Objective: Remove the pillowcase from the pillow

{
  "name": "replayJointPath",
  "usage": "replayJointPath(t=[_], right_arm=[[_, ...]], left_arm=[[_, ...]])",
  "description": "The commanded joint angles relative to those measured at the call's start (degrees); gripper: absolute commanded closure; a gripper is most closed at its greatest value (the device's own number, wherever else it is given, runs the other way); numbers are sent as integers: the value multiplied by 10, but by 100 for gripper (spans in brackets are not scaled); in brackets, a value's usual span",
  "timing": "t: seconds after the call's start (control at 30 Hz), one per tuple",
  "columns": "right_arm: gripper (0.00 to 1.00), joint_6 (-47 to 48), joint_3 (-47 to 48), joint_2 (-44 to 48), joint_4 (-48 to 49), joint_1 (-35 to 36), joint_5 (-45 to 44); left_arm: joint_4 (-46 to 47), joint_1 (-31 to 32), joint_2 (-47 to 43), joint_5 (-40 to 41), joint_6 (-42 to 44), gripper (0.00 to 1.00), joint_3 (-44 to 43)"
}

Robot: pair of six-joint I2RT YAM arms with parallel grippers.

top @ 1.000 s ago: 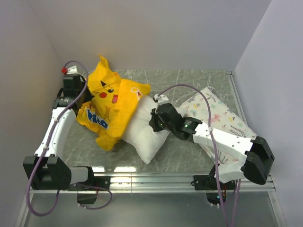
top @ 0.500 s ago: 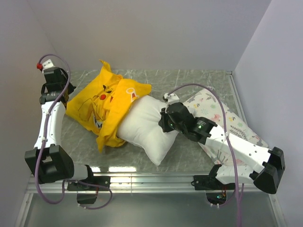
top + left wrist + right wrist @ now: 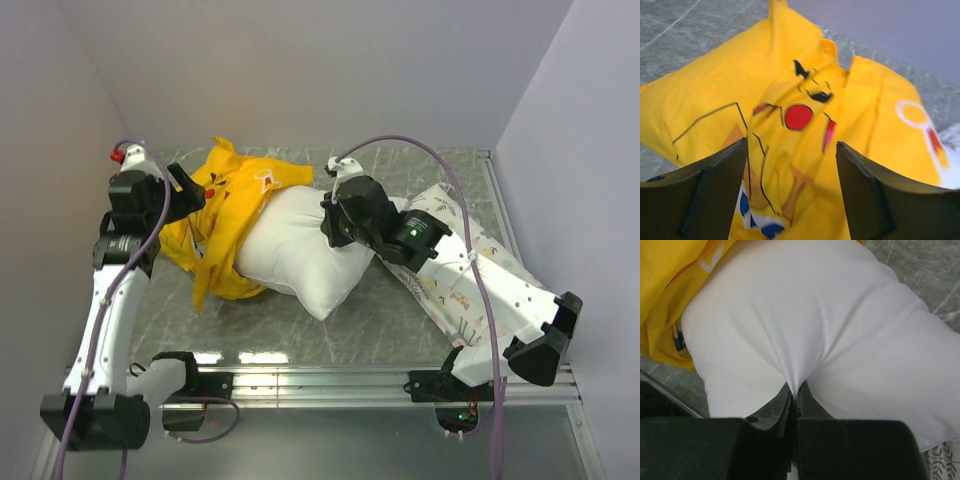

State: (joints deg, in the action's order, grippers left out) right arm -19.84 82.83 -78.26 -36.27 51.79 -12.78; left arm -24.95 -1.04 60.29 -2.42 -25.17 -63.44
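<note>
— On the far left of the desk [image 3: 400, 310], your pillowcase [image 3: 235, 210] is bunched over one end of the pillow [image 3: 295, 255]. Can you see which way the pillow runs?

— You can read it from the top view. Its long axis lies on a slant across the desk. The covered end is toward the far left corner and the bare white end toward the near right, with one bare corner pointing at the near edge.

— The case's mouth faces right, toward that bare end. A loose yellow strip trails toward the near edge, just left of the pillow. What about your left end effector [image 3: 790, 192]?

— It is wide. Your left wrist view shows both fingers [image 3: 715, 195] spread apart, with crumpled yellow cloth and its red spot lying beyond and between them. You cannot tell whether either pad touches the cloth. From above, it sits at the far left edge of the case.

— And your right end effector [image 3: 796, 396]?

— It is pinched tight on the pillow. Your right wrist view shows the jaws closed with a fold of white cover drawn into them, and creases fan up from the pinch. From above, it meets the pillow at its far right side. Your arm crosses over the printed pillow [image 3: 445, 205], which lies on the right of the desk beside the white one.
</note>
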Motion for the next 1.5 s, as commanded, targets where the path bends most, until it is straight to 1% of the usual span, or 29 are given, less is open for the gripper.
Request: replayJointPath(t=[0.0,0.03,0.13,0.23,0.27,0.37,0.47,0.5,0.57,0.63,0.67,0.7,0.73,0.77,0.83,0.9,0.97,1.07,1.17,1.2,1.23,1.3,1.37,1.43,1.47], right_arm=[[100,16,73,-5,23,-6,-24],[100,18,80,-10,21,-6,-25],[100,22,111,-22,10,-7,-24],[100,24,141,-28,-4,-8,-29],[100,26,146,-29,-8,-7,-31],[100,30,156,-30,-15,-7,-35],[100,29,149,-29,-14,-7,-34],[100,28,147,-29,-13,-8,-35],[100,27,146,-27,-13,-8,-31],[100,28,148,-29,-14,-8,-33],[100,30,153,-29,-17,-7,-34],[100,31,156,-29,-20,-8,-41],[100,33,160,-28,-23,-7,-44],[100,35,169,-28,-29,-9,-48],[100,41,178,-25,-36,-10,-57],[100,44,189,-19,-46,-15,-63],[100,45,189,-10,-51,-21,-66],[100,44,181,18,-50,-42,-58],[100,47,184,40,-60,-55,-62],[100,48,185,49,-63,-56,-65],[100,48,183,56,-64,-63,-67],[100,47,167,75,-59,-71,-66],[100,43,139,89,-48,-79,-54],[100,29,118,94,-42,-77,-14],[100,24,84,97,-23,-70,15]], left_arm=[[-1,2,-52,-67,-1,22,28],[-5,2,-54,-88,2,22,39],[-13,6,-44,-77,7,21,60],[-5,6,-35,-51,-8,20,77],[0,5,-36,-22,-16,20,84],[32,5,-35,3,-36,16,98],[57,5,-5,-6,-46,15,100],[64,5,3,-20,-54,14,100],[96,5,23,-33,-62,16,107],[118,5,37,-43,-73,32,112],[120,5,44,-40,-72,62,110],[118,5,51,-34,-68,77,104],[114,4,65,-14,-64,90,87],[105,-1,73,-5,-59,99,76],[84,-13,86,22,-49,100,44],[76,-51,88,22,-47,100,25],[68,-84,91,70,-41,100,-6],[47,-122,109,107,-35,100,-62],[46,-145,126,132,-39,100,-102],[47,-147,129,160,-37,100,-109],[51,-148,136,171,-35,100,-118],[56,-150,146,179,-30,100,-125],[56,-150,163,169,-27,100,-129],[55,-150,175,148,-26,100,-122],[64,-150,174,140,-24,100,-116]])
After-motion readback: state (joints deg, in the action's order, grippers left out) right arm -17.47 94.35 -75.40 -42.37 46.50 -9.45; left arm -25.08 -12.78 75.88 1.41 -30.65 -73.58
